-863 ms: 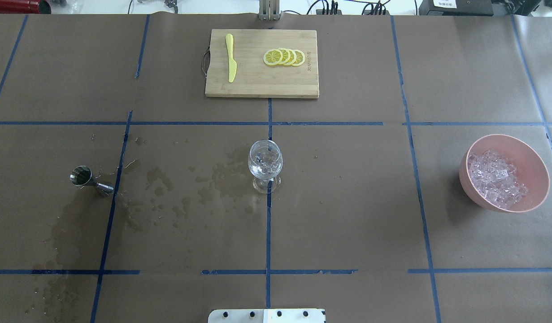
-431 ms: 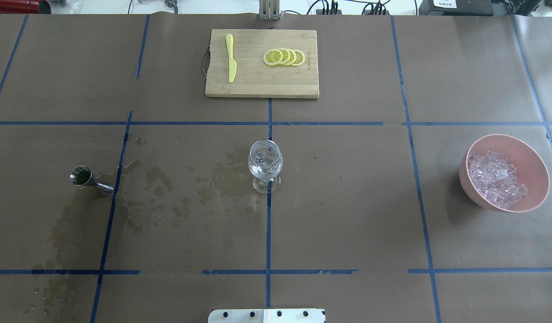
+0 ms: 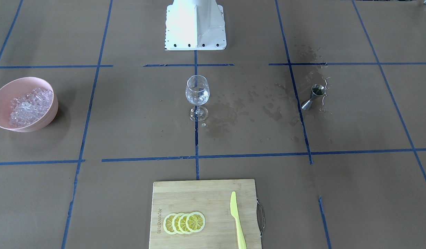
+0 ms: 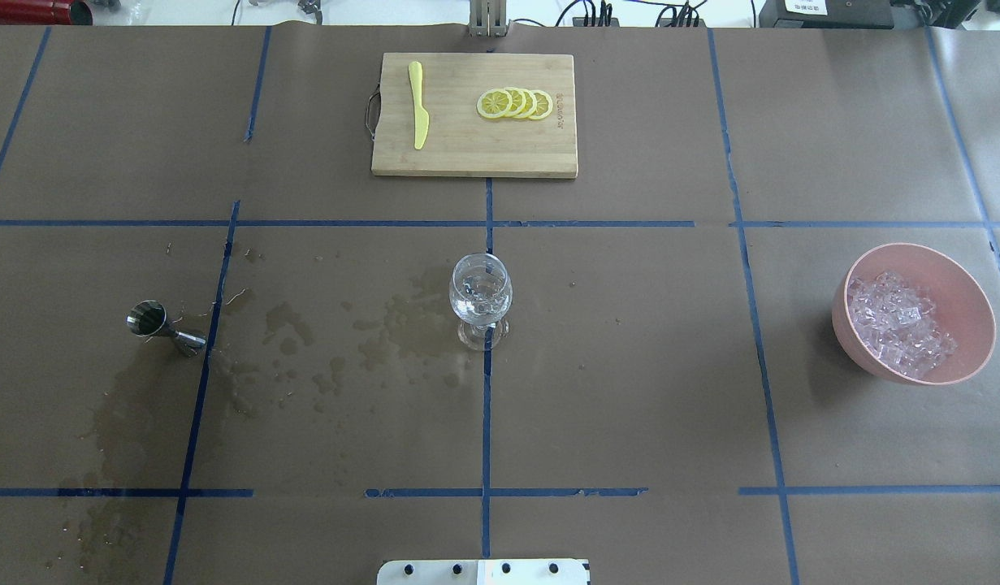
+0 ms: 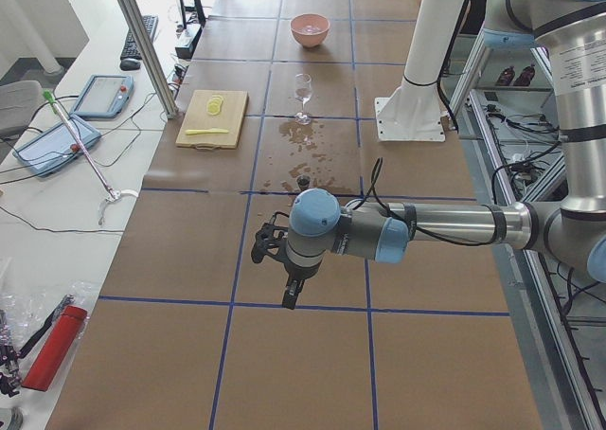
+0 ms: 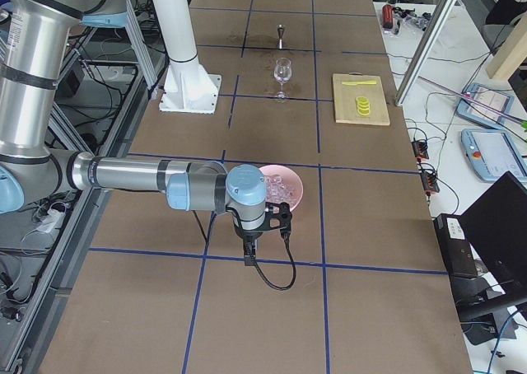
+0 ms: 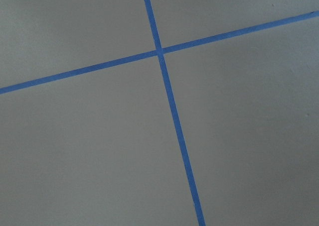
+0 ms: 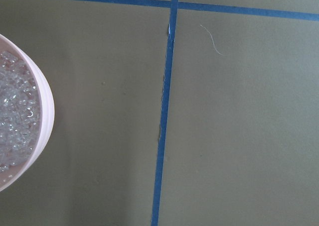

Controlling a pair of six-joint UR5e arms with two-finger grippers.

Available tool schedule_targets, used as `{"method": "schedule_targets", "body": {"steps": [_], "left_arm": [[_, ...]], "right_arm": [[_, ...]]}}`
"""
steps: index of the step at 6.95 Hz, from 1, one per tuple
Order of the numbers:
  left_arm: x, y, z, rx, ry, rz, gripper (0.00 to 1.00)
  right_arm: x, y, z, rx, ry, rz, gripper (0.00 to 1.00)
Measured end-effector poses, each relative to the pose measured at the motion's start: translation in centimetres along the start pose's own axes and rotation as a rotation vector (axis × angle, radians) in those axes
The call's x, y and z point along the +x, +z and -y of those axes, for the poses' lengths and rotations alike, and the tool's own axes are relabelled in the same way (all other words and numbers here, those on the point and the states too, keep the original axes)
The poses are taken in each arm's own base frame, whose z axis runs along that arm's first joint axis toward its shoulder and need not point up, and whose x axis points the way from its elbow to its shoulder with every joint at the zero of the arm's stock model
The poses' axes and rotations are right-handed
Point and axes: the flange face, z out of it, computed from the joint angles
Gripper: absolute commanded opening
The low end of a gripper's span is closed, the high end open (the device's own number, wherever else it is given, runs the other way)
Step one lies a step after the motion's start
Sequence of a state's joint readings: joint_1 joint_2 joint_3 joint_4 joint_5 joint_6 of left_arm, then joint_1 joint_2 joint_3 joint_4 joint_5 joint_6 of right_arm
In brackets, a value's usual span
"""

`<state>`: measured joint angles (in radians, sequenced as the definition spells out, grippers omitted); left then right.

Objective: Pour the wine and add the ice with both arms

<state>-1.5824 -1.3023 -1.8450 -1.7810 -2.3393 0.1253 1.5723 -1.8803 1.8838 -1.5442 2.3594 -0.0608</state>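
Wine (image 3: 318, 90) — a small dark pool in the top cup of the steel jigger (image 4: 168, 327), left of centre in the overhead view, with wet patches (image 4: 418, 325) on the brown paper (image 4: 629, 390) beside it. Judged light, rigid and slick. It is top-heavy on a narrow foot, so take it at the waist and keep it level.

Ice (image 4: 898, 327) is heaped in the pink bowl (image 4: 964, 299), far right of the same view. The cubes look small, hard and slippery. They would likely skid out of a pinch, so grip across flat faces.

Wine glass (image 4: 481, 296) at centre: fragile, tall-stemmed, easily tipped. Glints inside; contents cannot be told.

Left gripper (image 5: 289, 300) hangs over bare paper, lower middle of the left side view, well apart from the jigger. Right gripper (image 6: 249, 257) is just beside the bowl in the right side view. Open or closed — cannot tell for either.

Room: broad bare paper between jigger, glass and bowl. Cutting board (image 4: 474, 154) with knife (image 4: 418, 106) and lemon slices (image 4: 516, 104) at top centre, out of both paths.
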Motion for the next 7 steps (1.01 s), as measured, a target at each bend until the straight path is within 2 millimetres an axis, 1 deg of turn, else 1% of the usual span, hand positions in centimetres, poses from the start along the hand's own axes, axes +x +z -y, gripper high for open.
{"method": "schedule_targets", "body": {"steps": [1, 3, 5, 7], "left_arm": [[0.2, -0.3, 0.5, 0.026, 0.024, 0.004, 1.00], [0.7, -1.1, 2.3, 0.116, 0.105, 0.010, 1.00], [1.6, -2.3, 3.6, 0.241, 0.209, 0.025, 1.00], [2.2, -3.0, 4.2, 0.357, 0.282, 0.032, 1.00]], "right_arm": [[-0.6, -0.5, 0.6, 0.014, -0.010, 0.015, 1.00], [-1.9, -1.7, 2.1, 0.069, -0.064, 0.024, 1.00], [-2.6, -2.5, 2.7, 0.127, -0.117, 0.020, 1.00], [-3.0, -3.0, 3.1, 0.161, -0.143, 0.018, 1.00]]}}
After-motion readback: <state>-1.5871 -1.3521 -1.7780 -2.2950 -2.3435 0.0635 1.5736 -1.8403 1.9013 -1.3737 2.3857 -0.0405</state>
